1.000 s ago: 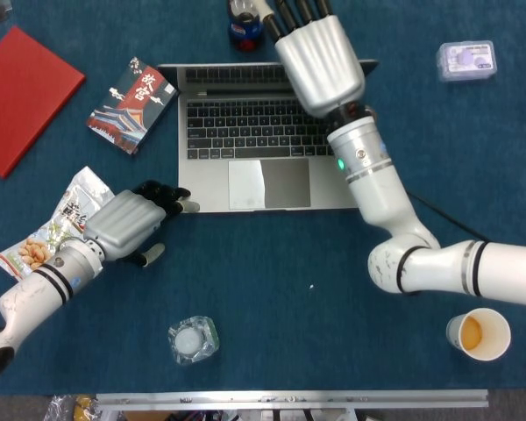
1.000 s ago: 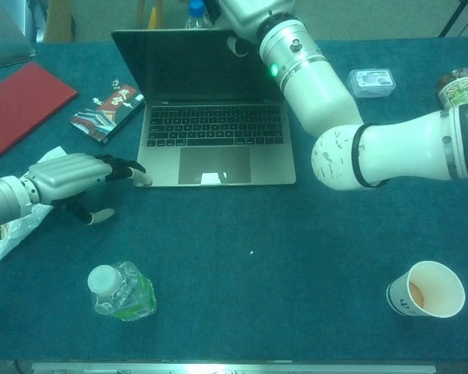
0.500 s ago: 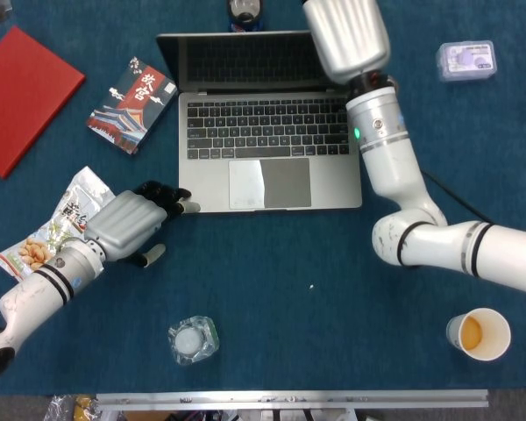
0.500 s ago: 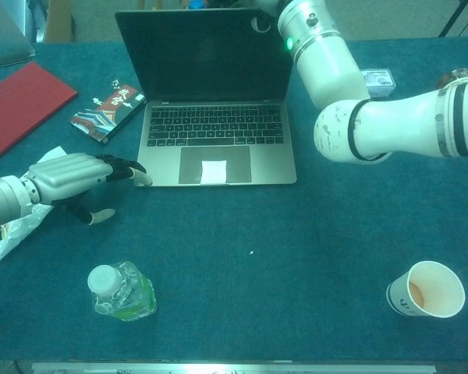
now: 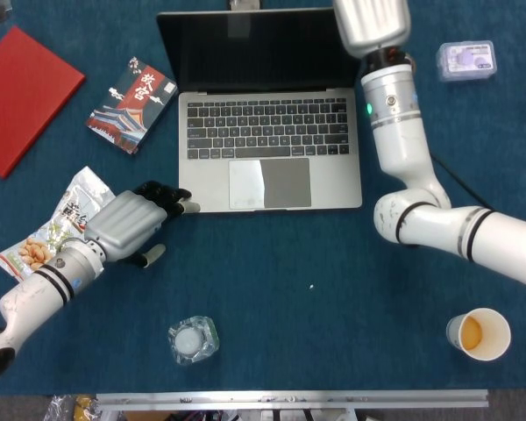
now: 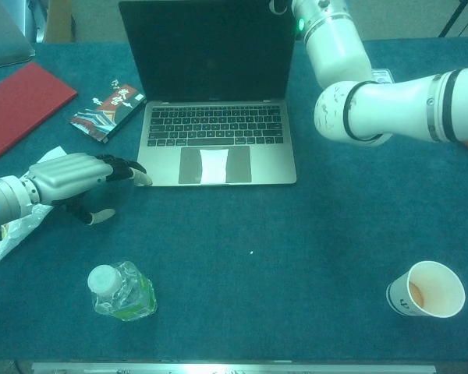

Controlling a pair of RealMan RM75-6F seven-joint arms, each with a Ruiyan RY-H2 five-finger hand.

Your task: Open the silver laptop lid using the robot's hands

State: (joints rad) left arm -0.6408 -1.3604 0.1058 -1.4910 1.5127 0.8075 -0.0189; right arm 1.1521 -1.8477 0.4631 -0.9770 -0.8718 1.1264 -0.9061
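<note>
So the silver laptop (image 5: 267,132) is sitting open on the blue counter (image 5: 333,289), screen up and dark, keyboard and trackpad fully showing. The left hand (image 5: 127,224) rests on the counter with its dark fingers (image 5: 162,193) stretched out, close together, holding nothing, the tips touching the laptop's front left corner. Its thumb points down at the counter on the near side.

The right hand (image 5: 373,22) is up at the screen's top right corner, but only the silver back of it shows and the fingers run out of frame, so I can't tell if they're apart or clamped on the lid.

A snack bag (image 5: 57,228) lies just behind the left wrist. A clear bottle (image 6: 121,292) stands on the near side of those fingers, and a paper cup (image 5: 479,334) sits well off to the right.
</note>
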